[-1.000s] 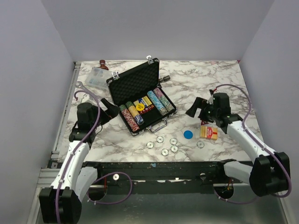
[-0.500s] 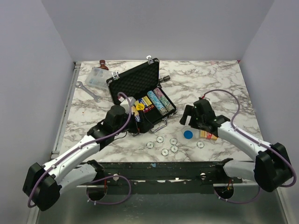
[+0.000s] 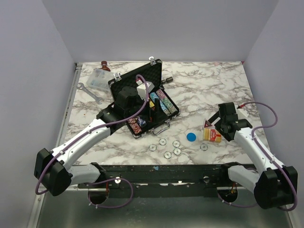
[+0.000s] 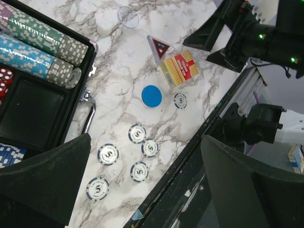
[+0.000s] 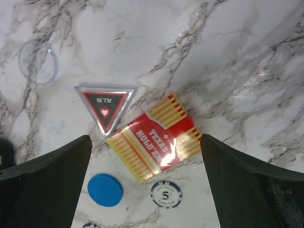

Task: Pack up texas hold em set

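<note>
The black briefcase (image 3: 129, 80) lies open on the far-left part of the marble table (image 3: 228, 85), with its foam-lined lid standing up. It is stiff and, with the chip rows (image 4: 38, 42) filling its tray, probably heavy. I judge that the lid edge is the place to push when closing it. The left gripper (image 4: 146, 138) hangs over the case with its jaws fully apart and holds nothing.

The red-yellow card box (image 5: 154, 142) lies flat on the table, to the right of the case and directly under the right gripper (image 5: 145, 138), whose jaws are also spread wide and empty. The box looks light and a little soft, with a glossy wrap, so it is best taken across its two long sides with mild force.

The triangular marker (image 5: 105, 105) lies just beside the box's corner. It seems thin and hard, so it will be difficult to lift while flat.

The blue disc (image 5: 105, 190) and the loose pale chips (image 4: 137, 133) lie flat in front of the case. They are small, rigid and probably slippery, so they need a pinch on the rim.
</note>
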Robot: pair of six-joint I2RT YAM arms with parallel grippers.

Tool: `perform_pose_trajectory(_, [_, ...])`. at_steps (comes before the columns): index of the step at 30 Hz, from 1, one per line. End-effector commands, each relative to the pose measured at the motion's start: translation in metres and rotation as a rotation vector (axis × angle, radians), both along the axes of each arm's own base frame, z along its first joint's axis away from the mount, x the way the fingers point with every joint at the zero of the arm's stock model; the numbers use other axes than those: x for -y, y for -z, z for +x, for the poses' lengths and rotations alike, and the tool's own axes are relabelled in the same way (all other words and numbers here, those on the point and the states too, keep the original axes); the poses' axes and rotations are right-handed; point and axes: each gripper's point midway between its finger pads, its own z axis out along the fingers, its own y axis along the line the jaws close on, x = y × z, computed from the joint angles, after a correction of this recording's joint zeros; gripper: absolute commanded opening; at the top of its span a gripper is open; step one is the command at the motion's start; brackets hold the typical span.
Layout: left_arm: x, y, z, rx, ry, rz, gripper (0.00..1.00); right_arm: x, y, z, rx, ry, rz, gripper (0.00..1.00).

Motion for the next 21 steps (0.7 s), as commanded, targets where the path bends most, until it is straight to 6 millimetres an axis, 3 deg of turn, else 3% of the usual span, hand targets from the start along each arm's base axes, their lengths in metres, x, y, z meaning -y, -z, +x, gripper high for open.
perform_pose_trajectory(1, [0.001,0.009,-0.024,-0.029,0.116,0.019,0.99,0.026,0.021,-0.016,-0.11,0.123,-0.004,1.0])
perform_pose_trajectory(4, [-0.002,0.013,-0.032,-0.048,0.135,0.026,0.99,0.034,0.026,-0.015,-0.132,0.141,0.031,1.0])
perform_pose_trajectory(8, [-0.006,0.009,-0.035,-0.042,0.136,0.029,0.99,0.027,0.034,-0.014,-0.15,0.116,0.063,1.0])
perform_pose_trajectory(11, [-0.005,0.005,-0.039,-0.042,0.151,0.011,0.99,-0.001,0.046,-0.007,-0.16,-0.024,0.174,1.0])
perform_pose_trajectory(15, [-0.005,0.004,-0.04,-0.045,0.154,0.001,0.99,-0.021,0.059,-0.007,-0.154,-0.112,0.26,1.0])
perform_pose_trajectory(21, [-0.003,0.008,-0.04,-0.065,0.163,-0.002,0.98,-0.061,0.044,0.009,-0.054,-0.265,0.35,1.0])
